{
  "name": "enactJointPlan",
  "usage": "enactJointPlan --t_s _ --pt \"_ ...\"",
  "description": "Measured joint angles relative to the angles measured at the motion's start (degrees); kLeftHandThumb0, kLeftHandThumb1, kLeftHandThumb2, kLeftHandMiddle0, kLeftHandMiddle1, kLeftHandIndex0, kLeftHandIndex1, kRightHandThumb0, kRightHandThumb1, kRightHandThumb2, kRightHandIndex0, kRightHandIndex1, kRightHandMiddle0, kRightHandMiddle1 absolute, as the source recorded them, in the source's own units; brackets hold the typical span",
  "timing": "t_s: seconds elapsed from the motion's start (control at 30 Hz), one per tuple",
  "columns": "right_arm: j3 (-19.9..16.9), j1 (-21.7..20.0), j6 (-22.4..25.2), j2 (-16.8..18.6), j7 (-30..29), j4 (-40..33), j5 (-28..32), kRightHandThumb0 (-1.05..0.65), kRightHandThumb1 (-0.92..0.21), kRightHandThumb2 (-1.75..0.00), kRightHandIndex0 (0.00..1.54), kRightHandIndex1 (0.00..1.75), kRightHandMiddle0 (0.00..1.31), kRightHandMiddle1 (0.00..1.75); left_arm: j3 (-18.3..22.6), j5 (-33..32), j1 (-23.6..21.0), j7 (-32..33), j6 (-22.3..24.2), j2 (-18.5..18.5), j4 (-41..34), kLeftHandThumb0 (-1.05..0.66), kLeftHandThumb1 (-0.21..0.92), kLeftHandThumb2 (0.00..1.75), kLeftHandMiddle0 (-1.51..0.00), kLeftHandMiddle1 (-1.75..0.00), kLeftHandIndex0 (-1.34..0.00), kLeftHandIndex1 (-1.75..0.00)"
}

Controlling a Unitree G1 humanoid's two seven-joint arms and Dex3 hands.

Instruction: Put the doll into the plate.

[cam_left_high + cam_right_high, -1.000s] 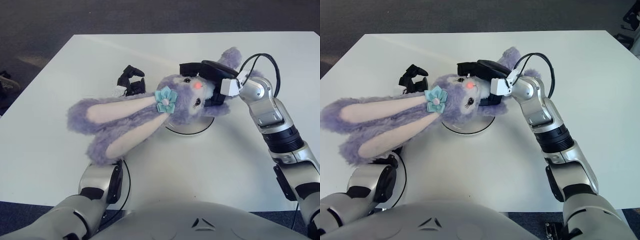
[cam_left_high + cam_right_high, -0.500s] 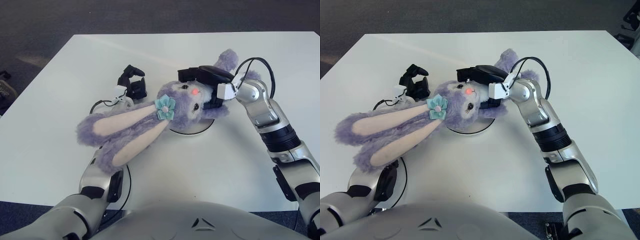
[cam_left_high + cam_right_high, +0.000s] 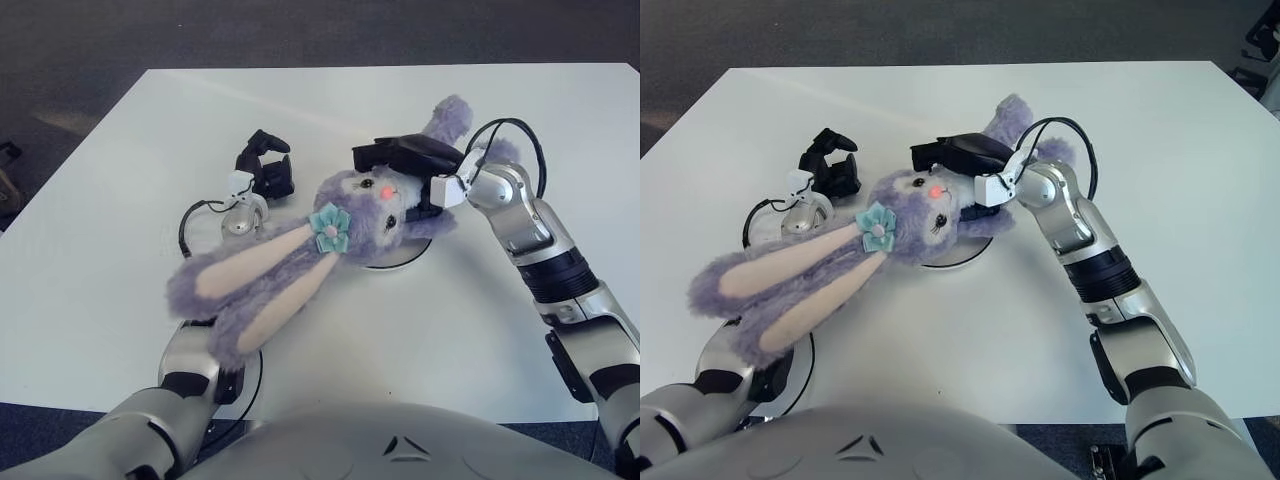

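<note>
doll (image 3: 340, 225) over plate (image 3: 405, 258), table (image 3: 120, 260) beneath

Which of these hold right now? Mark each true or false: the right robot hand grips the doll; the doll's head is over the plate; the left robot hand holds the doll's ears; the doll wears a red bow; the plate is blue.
1. The right robot hand grips the doll. True: its fingers close over the head.
2. The doll's head lies over the plate. True.
3. The left robot hand holds the doll's ears. False: it shows beside the doll, on its left, holding nothing.
4. The doll wears a red bow. False: it bears a teal flower.
5. The plate is blue. False: it is white.
</note>
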Motion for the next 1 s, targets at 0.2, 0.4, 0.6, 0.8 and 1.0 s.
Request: enactJointPlan --t_s 0.2,0.4,0.6,0.8,1.0 --pt "0.05 -0.01 1.36 0.16 -0.79 -0.18 -1.66 0.0 -0.07 -1.59 0.8 1.7 0.57 1.75 0.0 0.02 -0.11 0.0 -0.1 -0.11 0.18 -0.45 0.41 1.2 -1.26 -1.75 -0.54 -1.75" --pt "0.06 -0.01 4.41 0.28 -0.76 -0.93 -2.27 0.0 -0.05 -1.6 0.81 1.74 0.63 1.66 0.0 0.03 -0.14 0.01 -0.14 -0.15 0.24 -0.45 0.4 1.21 -1.26 -1.75 -0.55 -1.75" --pt "0.47 -0.37 7.27 0.28 0.66 -1.95 -3.2 0.0 -0.12 -1.5 0.76 1.75 0.59 1.62 -0.01 0.05 -0.15 0.01 -0.14 -0.17 0.25 -0.45 0.39 1.22 -1.26 -1.75 -0.55 -1.75" --pt "0.75 -1.17 9.39 0.27 2.46 -2.51 -3.79 0.0 -0.3 -1.31 0.65 1.65 0.43 1.73 -0.01 0.07 -0.17 0.01 -0.14 -0.19 0.26 -0.45 0.39 1.22 -1.26 -1.75 -0.55 -1.75" --pt "0.69 -1.64 11.27 0.27 4.08 -3.26 -3.48 -0.19 -0.35 -1.05 0.32 1.39 0.16 1.51 -0.01 0.08 -0.19 0.02 -0.14 -0.22 0.26 -0.45 0.4 1.21 -1.25 -1.75 -0.55 -1.75"
